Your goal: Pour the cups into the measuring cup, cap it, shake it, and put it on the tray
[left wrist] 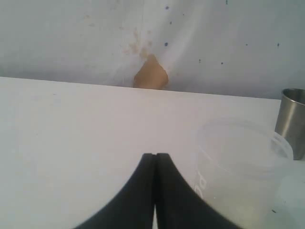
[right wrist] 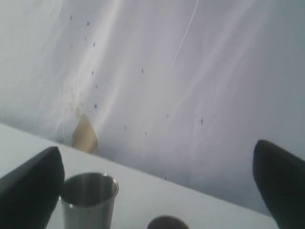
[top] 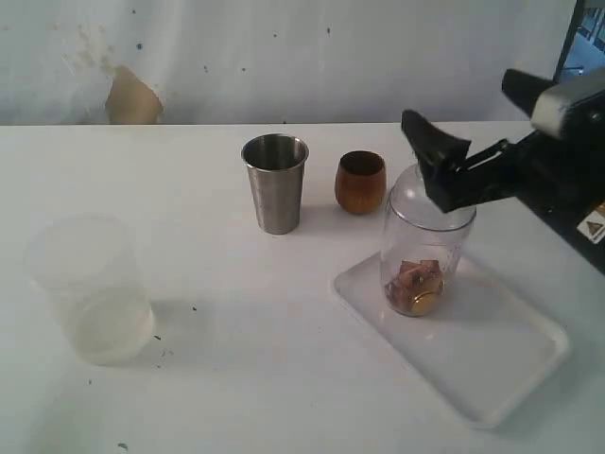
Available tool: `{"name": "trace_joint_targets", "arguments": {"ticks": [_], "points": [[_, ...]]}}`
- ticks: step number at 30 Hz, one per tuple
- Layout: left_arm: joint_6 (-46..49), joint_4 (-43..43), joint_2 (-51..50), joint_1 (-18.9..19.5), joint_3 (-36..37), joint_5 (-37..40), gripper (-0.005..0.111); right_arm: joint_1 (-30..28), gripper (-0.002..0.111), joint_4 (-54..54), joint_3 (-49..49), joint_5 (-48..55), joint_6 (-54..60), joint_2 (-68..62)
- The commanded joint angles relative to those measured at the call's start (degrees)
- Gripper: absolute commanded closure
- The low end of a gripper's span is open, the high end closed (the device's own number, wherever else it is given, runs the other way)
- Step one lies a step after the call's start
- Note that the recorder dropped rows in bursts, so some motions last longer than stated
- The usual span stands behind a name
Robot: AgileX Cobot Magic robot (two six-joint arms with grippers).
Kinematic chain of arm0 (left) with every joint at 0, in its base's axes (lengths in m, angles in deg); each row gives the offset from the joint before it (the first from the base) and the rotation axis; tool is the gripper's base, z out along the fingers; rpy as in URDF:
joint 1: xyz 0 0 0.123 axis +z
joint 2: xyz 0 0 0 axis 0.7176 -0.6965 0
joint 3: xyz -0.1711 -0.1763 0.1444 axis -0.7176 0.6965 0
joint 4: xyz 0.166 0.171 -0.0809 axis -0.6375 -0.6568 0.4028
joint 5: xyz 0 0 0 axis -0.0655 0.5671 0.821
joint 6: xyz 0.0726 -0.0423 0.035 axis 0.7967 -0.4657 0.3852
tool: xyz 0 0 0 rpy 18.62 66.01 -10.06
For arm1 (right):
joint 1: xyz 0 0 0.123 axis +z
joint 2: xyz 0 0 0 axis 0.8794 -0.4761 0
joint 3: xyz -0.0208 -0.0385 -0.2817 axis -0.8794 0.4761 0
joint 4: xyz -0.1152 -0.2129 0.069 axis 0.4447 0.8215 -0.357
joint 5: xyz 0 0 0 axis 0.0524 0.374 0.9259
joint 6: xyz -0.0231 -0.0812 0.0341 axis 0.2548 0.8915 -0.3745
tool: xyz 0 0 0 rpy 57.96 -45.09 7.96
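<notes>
Clear plastic, so probably light, stiff yet slick; best taken round the straight wall of the measuring cup [top: 421, 260], below the cap [top: 405, 203]. Stands capped and upright on the tray [top: 492, 355], right of centre in the exterior view, long axis vertical, neck pointing up, with the right gripper [top: 427, 163] spread wide beside the cap. Left wrist view: left gripper [left wrist: 155, 160] closed tight, empty. Right wrist view: jaws far apart, holding nothing.

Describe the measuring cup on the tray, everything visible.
The measuring cup is a tall, clear, plastic-looking cylinder standing upright on the white tray, near its far left corner. A clear domed cap sits on top. Brown and golden pieces lie at its bottom. The right gripper is open at the cap; contact is unclear.
</notes>
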Motion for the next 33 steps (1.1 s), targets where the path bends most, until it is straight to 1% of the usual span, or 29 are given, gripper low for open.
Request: {"name": "trace_joint_targets", "arguments": {"ticks": [1,4,7,9,12,13,15,17,20,22,29,33], "points": [[-0.14,-0.19,0.25,-0.06,0.25,-0.57,0.107,-0.14,0.003,-0.19,-0.17,0.32,-1.84,7.39],[-0.14,-0.19,0.25,-0.06,0.25,-0.57,0.107,-0.04,0.008,-0.7,-0.17,2.14,-3.66,12.6],[-0.14,-0.19,0.25,-0.06,0.25,-0.57,0.107,-0.04,0.026,-0.99,-0.17,5.12,-4.46,17.92],[-0.14,-0.19,0.25,-0.06,0.25,-0.57,0.107,-0.04,0.044,-0.99,-0.17,7.16,-5.24,20.9],[-0.14,-0.19,0.25,-0.06,0.25,-0.57,0.107,-0.04,0.076,-0.99,-0.17,10.67,-7.44,25.37],[-0.14,-0.19,0.25,-0.06,0.25,-0.57,0.107,-0.04,0.085,-0.88,-0.17,11.64,-7.44,26.91],[-0.14,-0.19,0.25,-0.06,0.25,-0.57,0.107,-0.04,0.1,-0.76,-0.17,13.44,-7.44,30.22],[-0.14,-0.19,0.25,-0.06,0.25,-0.57,0.107,-0.04,0.108,-0.51,-0.17,15.95,-7.62,33.53],[-0.14,-0.19,0.25,-0.06,0.25,-0.57,0.107,-0.04,0.108,-0.51,-0.17,21.02,-9.78,39.16],[-0.14,-0.19,0.25,-0.06,0.25,-0.57,0.107,-0.04,0.108,-0.51,-0.17,26.66,-11.94,43.12],[-0.14,-0.19,0.25,-0.06,0.25,-0.57,0.107,-0.04,0.108,-0.51,-0.17,47.58,-14.1,57.66],[-0.14,-0.19,0.25,-0.06,0.25,-0.57,0.107,-0.04,0.108,-0.51,-0.17,54.35,-17.36,64.13]]}}
